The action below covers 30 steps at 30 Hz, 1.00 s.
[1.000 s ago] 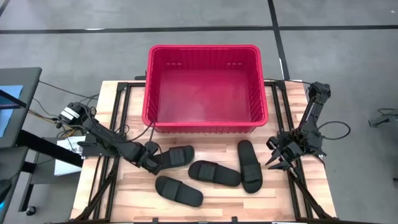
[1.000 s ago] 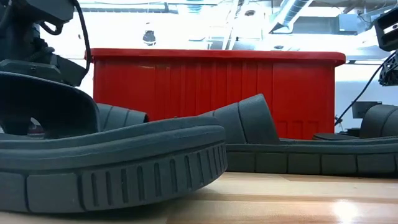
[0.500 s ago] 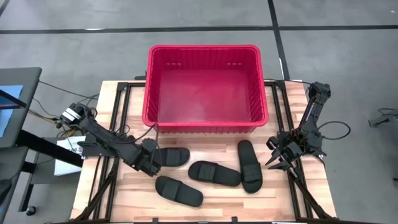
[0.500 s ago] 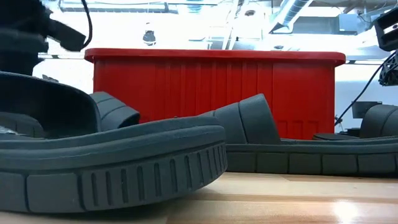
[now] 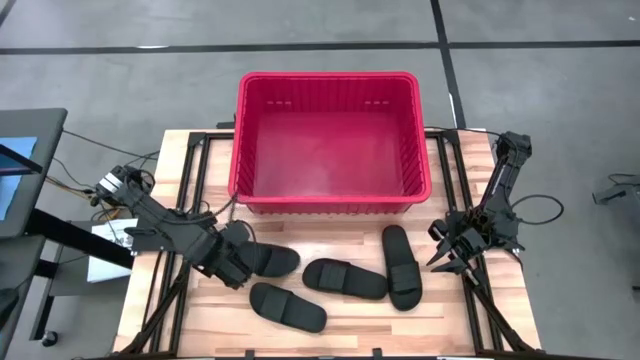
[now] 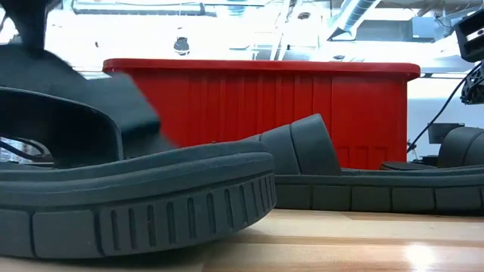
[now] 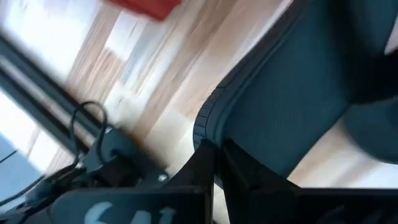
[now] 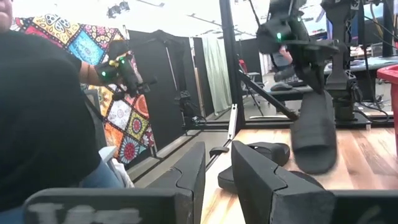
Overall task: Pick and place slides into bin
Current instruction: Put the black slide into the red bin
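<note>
Four black slides are on the wooden table in front of the red bin point(image 5: 330, 190). My left gripper point(image 5: 234, 263) is shut on the leftmost slide point(image 5: 268, 260), which also shows hanging in the right wrist view point(image 8: 314, 134). Three slides lie flat on their soles: one near the front point(image 5: 288, 306), one in the middle point(image 5: 345, 278), one toward the right point(image 5: 400, 265). My right gripper point(image 5: 447, 258) is open and empty over the table's right edge. My left gripper pinches the slide's end away from the strap point(image 7: 208, 124) between its two fingers, on the sole's edge. The fingers come from the table's left, slanting down. The slide hangs tilted below the gripper, strap end point(image 8: 315, 152) lowest; whether that end is clear of the table I cannot tell.
The bin stands at the table's far middle, its near wall point(image 6: 257, 113) just behind the slides. A person in dark clothes point(image 8: 37, 112) is by the table's near side. Black frame rails point(image 5: 185, 200) run along both table sides.
My left gripper has risen, shut on the leftmost slide. The slide lay flat a second ago; now its held end is raised and it is tipped steeply, looking shorter from above.
</note>
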Tool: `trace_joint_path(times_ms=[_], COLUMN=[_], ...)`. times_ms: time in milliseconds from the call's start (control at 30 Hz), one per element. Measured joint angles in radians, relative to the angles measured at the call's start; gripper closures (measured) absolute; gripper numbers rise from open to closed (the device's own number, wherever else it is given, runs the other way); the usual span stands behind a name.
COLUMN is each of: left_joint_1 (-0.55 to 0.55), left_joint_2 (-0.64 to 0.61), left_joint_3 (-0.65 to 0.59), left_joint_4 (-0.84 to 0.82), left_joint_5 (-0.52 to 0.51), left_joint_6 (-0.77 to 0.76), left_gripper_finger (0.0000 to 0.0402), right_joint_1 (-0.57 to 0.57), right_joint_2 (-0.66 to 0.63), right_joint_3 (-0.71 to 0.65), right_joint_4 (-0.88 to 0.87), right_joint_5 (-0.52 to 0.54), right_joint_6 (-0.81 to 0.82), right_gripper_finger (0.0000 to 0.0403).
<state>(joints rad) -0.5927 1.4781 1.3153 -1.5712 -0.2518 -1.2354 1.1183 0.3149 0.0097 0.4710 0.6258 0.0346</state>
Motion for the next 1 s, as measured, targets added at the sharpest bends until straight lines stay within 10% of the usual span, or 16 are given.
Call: trace_joint_path(times_ms=[1000], left_joint_1=[0.094], left_joint_2=[-0.012], left_joint_3=[0.413], left_joint_4=[0.000], left_joint_5=[-0.273], left_joint_6=[0.302], left_gripper_finger=[0.0401], right_joint_1=[0.000], right_joint_2=[0.000], right_joint_3=[0.000], right_joint_4=[0.000], right_joint_5=[0.000], right_joint_6=[0.000], right_gripper_finger=[0.0333])
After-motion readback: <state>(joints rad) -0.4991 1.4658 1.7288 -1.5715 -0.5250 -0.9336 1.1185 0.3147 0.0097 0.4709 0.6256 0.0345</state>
